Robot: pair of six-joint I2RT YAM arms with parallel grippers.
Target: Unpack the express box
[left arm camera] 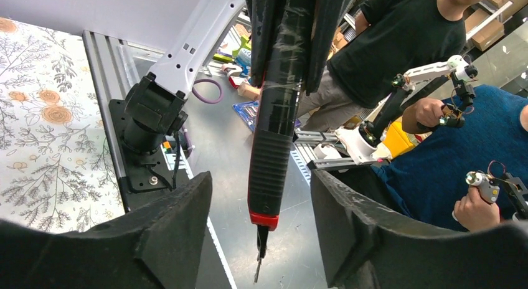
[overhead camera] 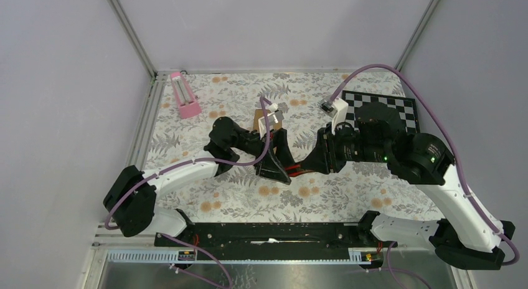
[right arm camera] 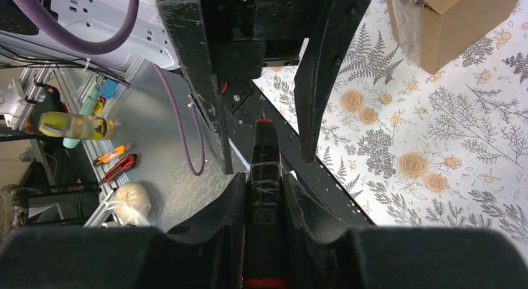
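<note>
The express box (overhead camera: 266, 119), a small brown carton with a white label, stands on the floral cloth behind my left gripper. Its corner also shows in the right wrist view (right arm camera: 445, 21). My right gripper (right arm camera: 264, 198) is shut on the black handle of a knife (right arm camera: 264, 158). In the top view the right gripper (overhead camera: 313, 161) meets my left gripper (overhead camera: 278, 159) mid-table. In the left wrist view the knife (left arm camera: 277, 133) has a ribbed grip, a red collar and a thin blade tip. It sits between the spread fingers of my left gripper (left arm camera: 261, 239), touching neither finger.
A pink metronome-like object (overhead camera: 185, 96) stands at the back left. A black-and-white chessboard (overhead camera: 401, 108) lies at the back right, partly under the right arm. Beyond the near edge are a metal shelf (right arm camera: 155, 170) with a bottle and cutters, and two seated people (left arm camera: 398, 46).
</note>
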